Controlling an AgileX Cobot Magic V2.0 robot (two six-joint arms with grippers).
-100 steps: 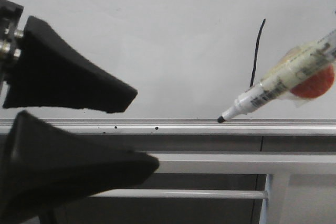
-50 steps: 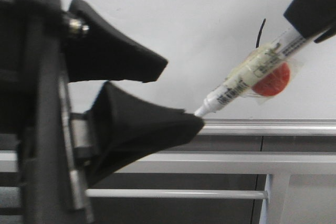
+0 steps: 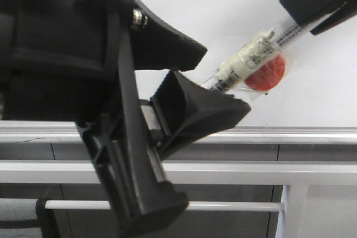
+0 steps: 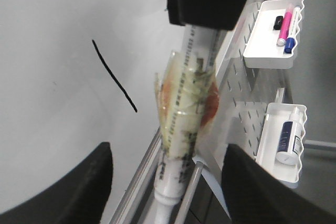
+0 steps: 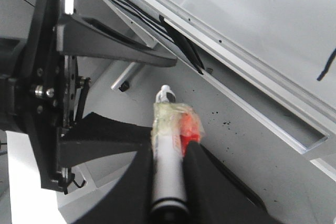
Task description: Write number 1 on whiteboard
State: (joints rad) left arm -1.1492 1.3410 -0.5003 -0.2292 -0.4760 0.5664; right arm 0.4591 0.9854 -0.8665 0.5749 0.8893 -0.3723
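Observation:
The whiteboard (image 3: 234, 4) fills the back, with a silver edge rail (image 3: 301, 134) below it. The number 1 is a thin black slanted stroke on the board in the left wrist view (image 4: 113, 74); its end shows in the right wrist view (image 5: 326, 64). It is hidden in the front view. My right gripper (image 3: 318, 9) is shut on a white marker (image 3: 251, 57) wrapped in tape with a red-orange disc, tip pointing down-left. My left gripper (image 3: 223, 82) is open, and its fingers (image 4: 68, 187) stand either side of the marker's tip end without touching it.
Grey horizontal bars (image 3: 268, 172) and a white rod (image 3: 234, 207) run below the board. In the left wrist view a pegboard carries a white tray with markers (image 4: 275, 30) and another with a small bottle (image 4: 286, 140). Small black dots (image 5: 226, 124) speckle the ledge.
My left gripper has risen and moved right until its open jaws bracket the marker's tip. My right gripper has moved the marker left.

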